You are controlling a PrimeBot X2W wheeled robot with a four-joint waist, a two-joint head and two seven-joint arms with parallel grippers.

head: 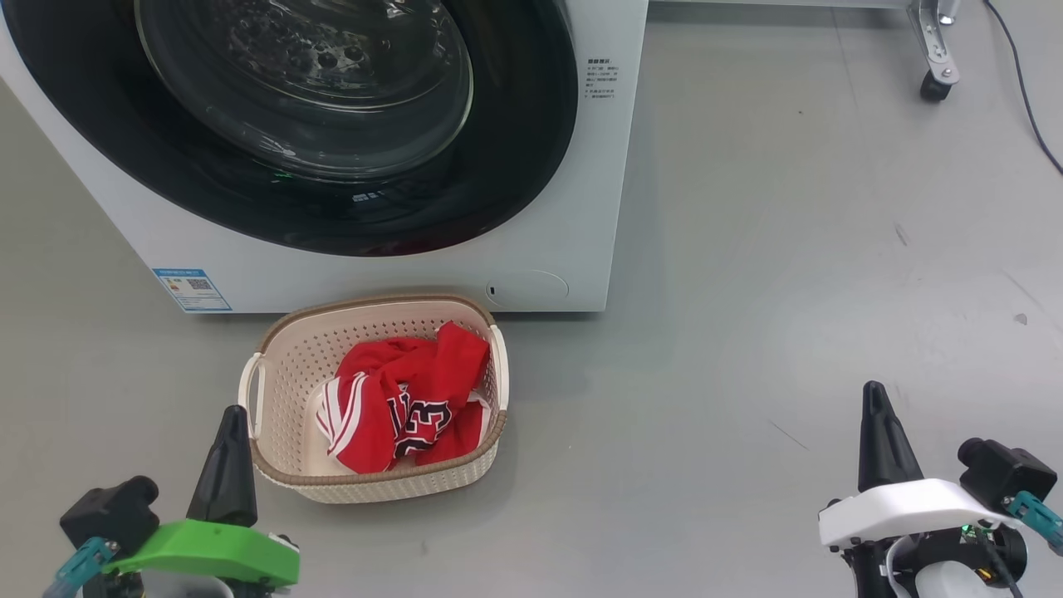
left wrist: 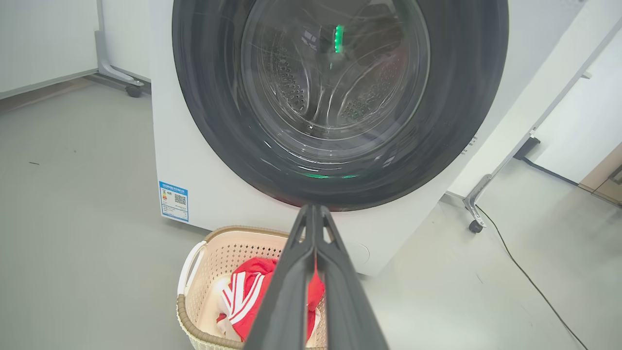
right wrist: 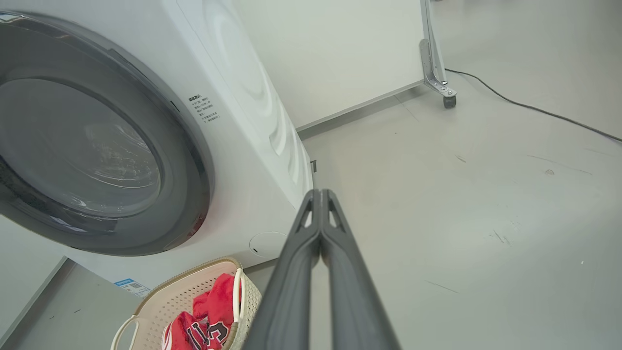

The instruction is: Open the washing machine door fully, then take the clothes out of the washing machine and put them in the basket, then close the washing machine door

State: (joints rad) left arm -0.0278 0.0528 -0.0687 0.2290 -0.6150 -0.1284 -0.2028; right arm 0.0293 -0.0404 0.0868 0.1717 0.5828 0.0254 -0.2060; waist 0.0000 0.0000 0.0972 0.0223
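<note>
Now the washing machine door [head: 307, 100] sits closed, the clothes [head: 407, 399] lie in the basket [head: 297, 365], left gripper [head: 234, 415] and right gripper [head: 874, 394] jaws pressed together, empty.

Counts:
- 1 washing machine [head: 399, 274]
- 1 washing machine door [head: 515, 166] on its front
- 1 blue sticker [head: 192, 289] and 1 round flap [head: 531, 286], at its lower front corners
- 1 basket [head: 291, 349] just in front of it, with 2 loop handles [head: 252, 394]
- clothes [head: 407, 399]: 1 red heap, pieces not separable
- 2 casters [left wrist: 133, 91], one off each side of it
- 1 cable [left wrist: 529, 287]
- 2 grippers: left gripper [head: 233, 413], right gripper [head: 872, 389]
</note>
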